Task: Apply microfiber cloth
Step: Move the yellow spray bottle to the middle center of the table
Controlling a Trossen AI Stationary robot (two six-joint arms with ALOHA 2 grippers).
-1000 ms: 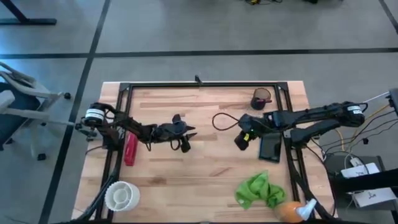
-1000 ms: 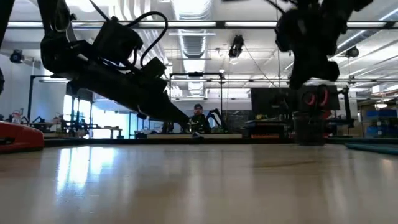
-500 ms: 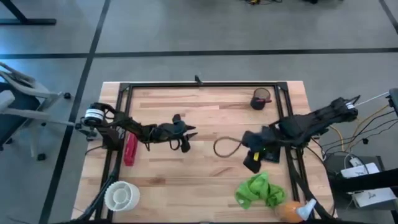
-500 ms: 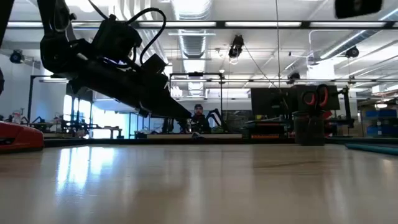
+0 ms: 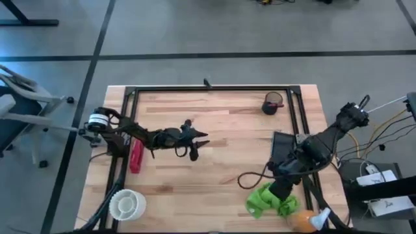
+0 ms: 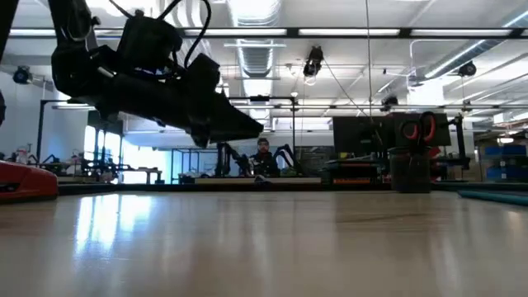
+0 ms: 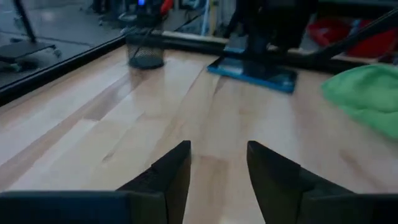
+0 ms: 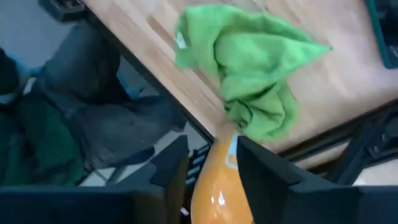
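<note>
The lime-green microfiber cloth (image 5: 262,200) lies crumpled on the wooden table near its near right edge; the right wrist view shows the cloth (image 8: 255,68) too. My right gripper (image 5: 279,192) hovers over the cloth's right part, open (image 8: 211,165), pointing down toward the near edge, touching nothing. My left gripper (image 5: 196,144) waits open (image 7: 217,174) above the table's left middle, raised in the low view (image 6: 235,125). The cloth (image 7: 367,93) shows far off in its wrist view.
An orange spray bottle (image 5: 305,221) lies at the near right corner beside the cloth. A dark tablet (image 5: 283,145) lies right of centre, a dark mesh cup (image 5: 273,104) at the far right. A red object (image 5: 135,156) and a white round container (image 5: 127,205) sit at left. A cable loops (image 5: 250,181) near the cloth.
My right gripper has swung from beside the tablet toward the table's near edge, turning as it went, and now stands over the green cloth. My left gripper has tipped from a downward slant to nearly level and risen a little. The cloth has stayed in place.
</note>
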